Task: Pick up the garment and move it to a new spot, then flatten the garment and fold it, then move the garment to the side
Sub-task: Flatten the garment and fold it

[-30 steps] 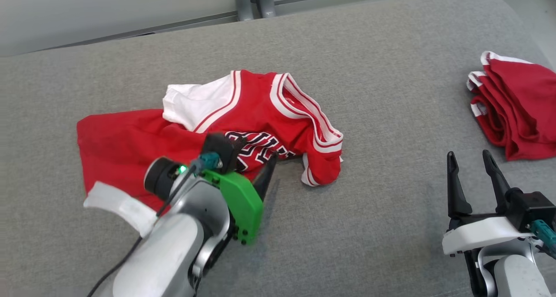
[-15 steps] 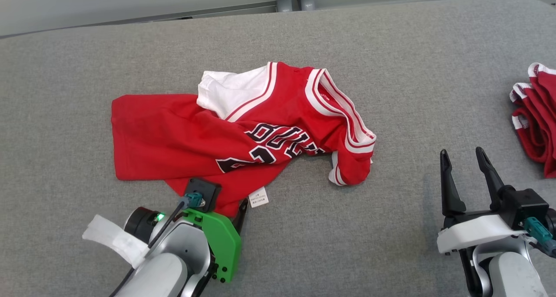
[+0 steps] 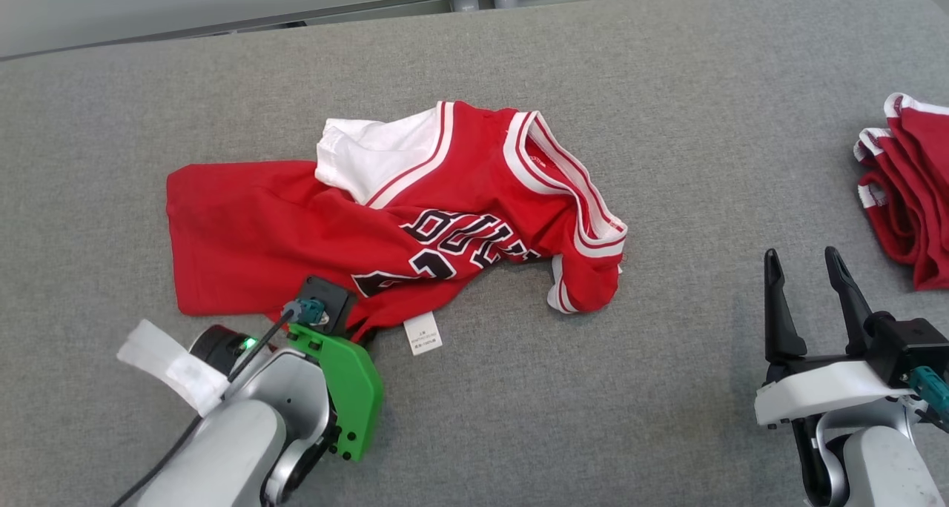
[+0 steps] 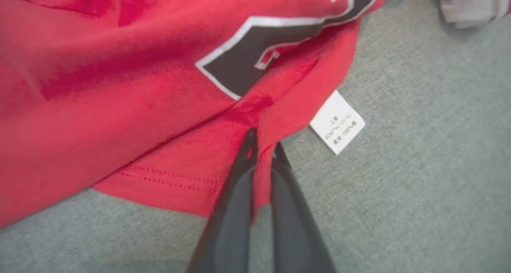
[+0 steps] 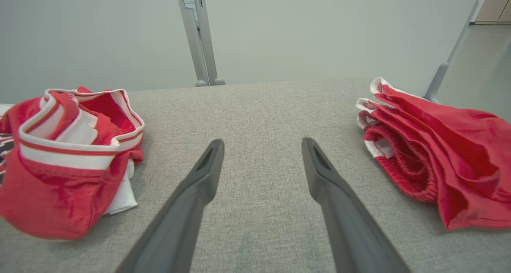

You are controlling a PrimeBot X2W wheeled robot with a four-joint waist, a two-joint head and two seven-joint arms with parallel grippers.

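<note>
Here the garment, a red jersey, is lying crumpled on the grey padded surface, left of its middle and well clear of its far edge. Its plain red body is spreading toward the surface's left edge. The end with the red-and-white striped openings is bunching up toward the middle, and a white panel is showing on the far side. Black letters and numerals with white outlines are running across the front, partly creased over. A white care label is sticking out from the near hem and lying flat on the grey cloth.

The left gripper is pinching that near hem just beside the label. In the left wrist view its two dark fingers are standing almost together, with a fold of red cloth caught between them. The hem around them is resting on the surface.

The right gripper is sitting toward the surface's right front, well apart from the garment, its fingers spread wide over bare grey cloth. Whether it is touching the surface I cannot tell.

A pile of red clothes with white trim and gathered elastic bands is lying folded at the right edge. In the right wrist view the open fingers are pointing between the garment's striped end and this pile. A metal post is standing beyond the far edge.
</note>
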